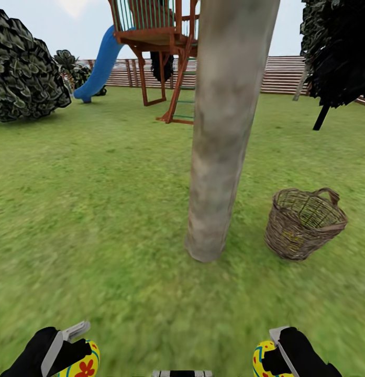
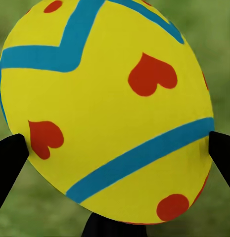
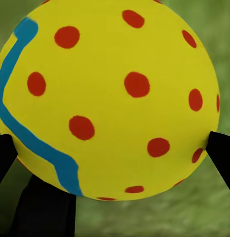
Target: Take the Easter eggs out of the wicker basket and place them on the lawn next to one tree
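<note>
From the head view we see open lawn [image 1: 98,209] around the tree [image 1: 224,131] trunk, the wicker basket [image 1: 303,224] just right of it, and our left tool [image 1: 72,348] and right tool [image 1: 274,353] low at the frame's edge. Up close, the wrist views show the left tool clamped on a heart-patterned egg [image 2: 107,111] and the right on a dotted egg [image 3: 107,101]

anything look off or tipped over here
The wicker basket is upright on the lawn, with its mouth facing up. Nothing odd: the left gripper and right gripper each clamp an egg.
</note>
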